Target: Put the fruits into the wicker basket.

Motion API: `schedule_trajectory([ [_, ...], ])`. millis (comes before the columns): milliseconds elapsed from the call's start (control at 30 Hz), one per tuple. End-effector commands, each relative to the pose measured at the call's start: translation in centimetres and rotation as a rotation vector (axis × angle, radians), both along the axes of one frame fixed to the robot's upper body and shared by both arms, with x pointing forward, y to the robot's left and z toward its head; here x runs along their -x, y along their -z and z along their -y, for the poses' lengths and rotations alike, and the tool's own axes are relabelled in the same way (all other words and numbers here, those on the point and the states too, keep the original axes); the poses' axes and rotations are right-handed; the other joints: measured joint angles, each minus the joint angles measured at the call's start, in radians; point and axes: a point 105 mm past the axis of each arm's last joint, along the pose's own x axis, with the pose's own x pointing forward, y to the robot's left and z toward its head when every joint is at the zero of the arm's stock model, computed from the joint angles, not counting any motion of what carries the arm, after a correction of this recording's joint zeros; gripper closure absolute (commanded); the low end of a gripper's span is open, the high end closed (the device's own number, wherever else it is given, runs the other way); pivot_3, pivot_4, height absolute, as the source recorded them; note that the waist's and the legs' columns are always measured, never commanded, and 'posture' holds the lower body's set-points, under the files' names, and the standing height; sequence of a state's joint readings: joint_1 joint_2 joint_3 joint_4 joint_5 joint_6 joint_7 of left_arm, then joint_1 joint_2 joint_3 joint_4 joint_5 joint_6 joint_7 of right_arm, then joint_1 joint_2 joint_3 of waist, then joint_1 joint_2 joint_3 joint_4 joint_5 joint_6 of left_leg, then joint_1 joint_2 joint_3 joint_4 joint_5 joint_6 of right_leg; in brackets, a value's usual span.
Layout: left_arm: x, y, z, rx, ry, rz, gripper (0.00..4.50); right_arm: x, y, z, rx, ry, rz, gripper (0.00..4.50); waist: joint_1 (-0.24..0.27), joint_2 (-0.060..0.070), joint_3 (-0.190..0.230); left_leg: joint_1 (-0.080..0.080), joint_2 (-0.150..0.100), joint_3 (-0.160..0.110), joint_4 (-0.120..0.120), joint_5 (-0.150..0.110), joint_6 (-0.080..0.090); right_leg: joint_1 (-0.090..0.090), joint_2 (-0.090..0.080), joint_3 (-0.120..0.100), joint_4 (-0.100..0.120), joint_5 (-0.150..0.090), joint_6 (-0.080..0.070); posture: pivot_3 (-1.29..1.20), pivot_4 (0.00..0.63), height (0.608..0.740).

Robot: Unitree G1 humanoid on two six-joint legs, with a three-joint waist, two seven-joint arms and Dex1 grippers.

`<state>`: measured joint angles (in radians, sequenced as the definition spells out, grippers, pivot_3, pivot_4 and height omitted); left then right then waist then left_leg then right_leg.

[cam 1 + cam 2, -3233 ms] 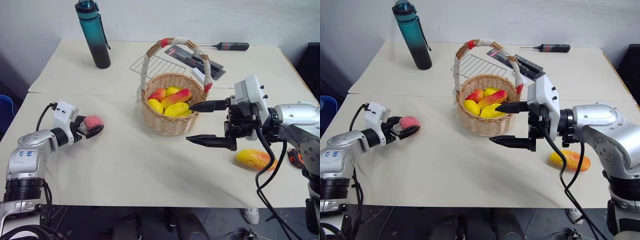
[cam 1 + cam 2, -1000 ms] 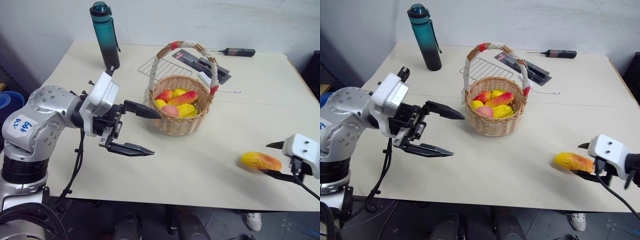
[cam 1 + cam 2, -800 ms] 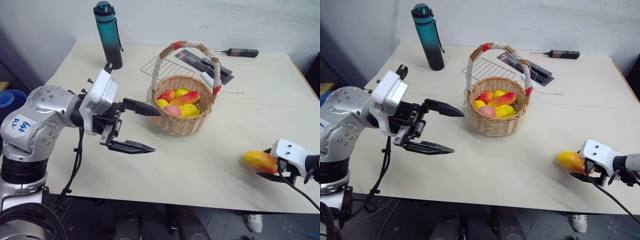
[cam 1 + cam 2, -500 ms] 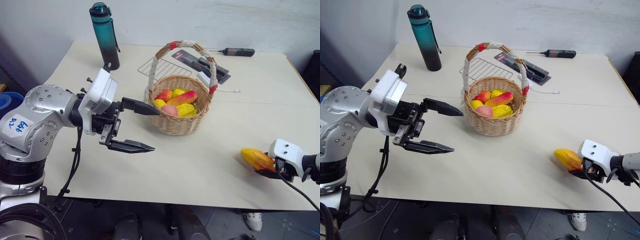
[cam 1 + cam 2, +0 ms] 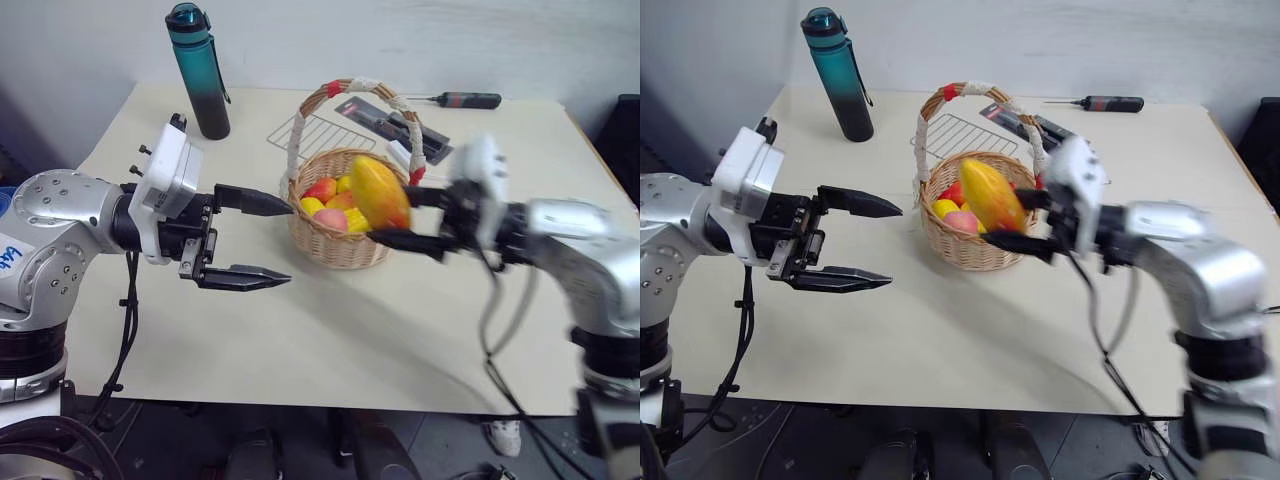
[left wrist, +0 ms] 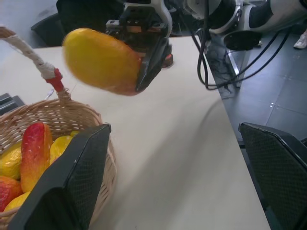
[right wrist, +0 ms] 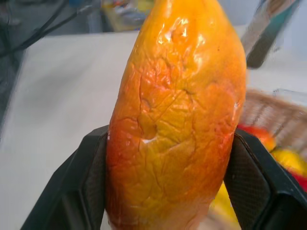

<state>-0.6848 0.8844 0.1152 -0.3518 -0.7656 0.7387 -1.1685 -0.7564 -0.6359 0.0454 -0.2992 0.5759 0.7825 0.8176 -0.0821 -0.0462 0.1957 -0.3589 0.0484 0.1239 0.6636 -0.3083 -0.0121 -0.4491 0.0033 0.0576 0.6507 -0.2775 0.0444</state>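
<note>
The wicker basket (image 5: 345,215) is taken as the landmark; it is stood on the cream table (image 5: 330,330), and several yellow and red fruits (image 5: 330,195) and a pink peach (image 5: 330,219) are seen lying inside it. A yellow-orange mango (image 5: 378,192) is clamped between the two black fingers of the right gripper (image 5: 395,215); it is held in the air just above the basket's near right rim, tilted. The left gripper (image 5: 255,237) is held to the left of the basket, clear of it, its jaws spread wide with nothing between them. Behind the basket a wire rack (image 5: 310,132), a teal bottle (image 5: 198,70) and a screwdriver (image 5: 462,100) are seen.
</note>
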Motion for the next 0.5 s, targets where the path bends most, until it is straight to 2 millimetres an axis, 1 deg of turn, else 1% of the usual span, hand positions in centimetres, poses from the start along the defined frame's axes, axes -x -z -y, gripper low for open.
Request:
schedule_trajectory([
  [33,0.7,-1.2,-0.1,0.009,0.004,0.059,0.0,-3.0,0.5,-0.7,0.072,0.162,0.072,1.7,0.002,0.0,0.0,-0.001,0.0,0.0,0.0,0.0,0.0,-0.002,0.0,0.0,0.002,0.0,0.0,0.0,0.15,0.74],
  [100,0.6,-1.3,-0.2,0.01,-0.003,0.065,0.0,-4.6,1.4,-0.8,0.12,0.245,0.106,1.7,0.008,0.0,-0.001,-0.005,0.0,-0.001,0.0,0.0,0.0,-0.005,0.0,0.0,0.002,-0.001,-0.001,0.0,0.15,0.74],
  [167,0.5,-1.3,-0.3,0.01,-0.012,0.069,0.0,-5.4,1.7,-0.9,0.113,0.291,0.097,1.7,0.009,-0.001,-0.001,-0.015,0.0,-0.002,0.002,0.0,0.0,-0.014,0.0,0.0,0.004,-0.001,0.0,0.0,0.15,0.74],
  [200,0.4,-1.3,-0.3,0.011,-0.015,0.071,0.0,-5.4,1.8,-1.0,0.105,0.295,0.09,1.35,0.008,-0.001,-0.001,-0.017,-0.001,-0.001,0.003,0.0,0.0,-0.016,0.0,0.0,0.004,-0.001,0.0,0.0,0.15,0.74],
  [233,0.4,-1.3,-0.3,0.012,-0.015,0.071,0.0,-5.2,1.6,-1.1,0.095,0.286,0.086,0.98,0.008,-0.001,-0.001,-0.017,0.0,-0.001,0.003,0.0,0.0,-0.017,-0.001,0.0,0.004,-0.001,0.0,0.0,0.15,0.74],
  [267,0.5,-1.3,-0.2,0.014,-0.013,0.071,0.0,-5.0,1.3,-1.1,0.076,0.284,0.084,0.74,0.008,-0.001,-0.001,-0.017,0.0,-0.001,0.002,0.0,0.0,-0.017,0.0,0.0,0.004,-0.001,0.0,0.0,0.15,0.74],
  [333,0.5,-1.3,-0.2,0.018,-0.013,0.068,0.0,-4.5,0.5,-0.7,0.039,0.293,0.088,0.09,0.007,-0.001,-0.001,-0.017,0.0,-0.001,0.002,0.0,0.0,-0.017,0.0,-0.001,0.004,-0.001,0.0,0.0,0.15,0.74],
  [433,0.3,-1.2,-0.3,0.02,-0.018,0.066,0.0,-3.5,-1.0,-0.1,-0.012,0.295,0.102,0.04,0.002,-0.001,-0.001,-0.016,0.0,-0.001,0.003,0.0,0.0,-0.017,0.0,0.0,0.005,-0.001,0.0,0.0,0.15,0.74],
  [500,0.1,-1.3,-0.3,0.024,-0.025,0.065,0.0,-1.7,-2.4,0.6,-0.099,0.238,0.073,0.04,0.002,-0.001,-0.001,-0.015,0.0,-0.001,0.003,0.0,0.0,-0.016,0.0,0.0,0.006,-0.001,0.0,0.0,0.15,0.74],
])
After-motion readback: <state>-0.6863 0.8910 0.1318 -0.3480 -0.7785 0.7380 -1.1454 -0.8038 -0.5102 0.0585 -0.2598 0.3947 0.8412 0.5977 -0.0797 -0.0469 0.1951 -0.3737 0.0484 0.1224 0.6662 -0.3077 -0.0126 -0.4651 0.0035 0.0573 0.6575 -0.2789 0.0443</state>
